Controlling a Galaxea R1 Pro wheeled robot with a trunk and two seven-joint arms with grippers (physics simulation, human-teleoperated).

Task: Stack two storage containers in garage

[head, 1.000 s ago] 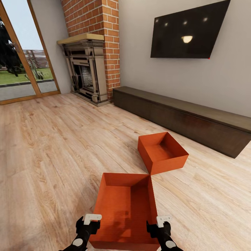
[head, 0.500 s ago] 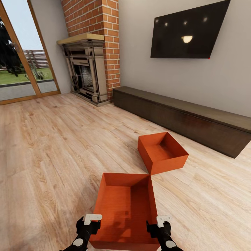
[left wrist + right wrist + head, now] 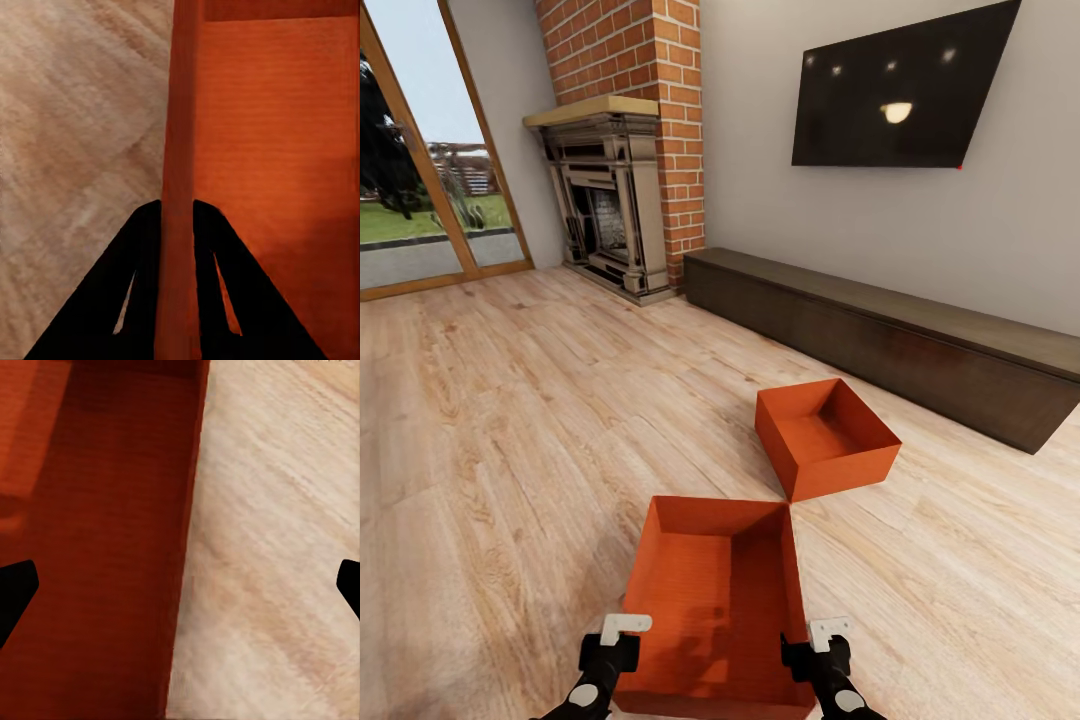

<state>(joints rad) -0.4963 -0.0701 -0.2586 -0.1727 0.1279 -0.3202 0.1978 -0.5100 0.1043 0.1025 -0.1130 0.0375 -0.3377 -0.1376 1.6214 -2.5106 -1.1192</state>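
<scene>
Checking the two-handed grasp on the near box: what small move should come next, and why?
Probably close the right gripper: its fingers stand wide apart astride the near container's wall, while the left gripper already pinches the opposite wall.

Both arms end in matte black housings, each with a round pale-grey disc on its side and a small white angular bracket on top, and the left pincer [image 3: 178,225] has two black, wedge-shaped fingers [image 3: 139,247] with narrow slots.

storage containers: 2 (near [image 3: 715,610], far [image 3: 825,436]) | pincers: 2 (left pincer [image 3: 610,640], right pincer [image 3: 822,645]) | fireplace [image 3: 610,200]: 1 | TV [image 3: 900,90]: 1 | cabinet [image 3: 900,340]: 1
</scene>
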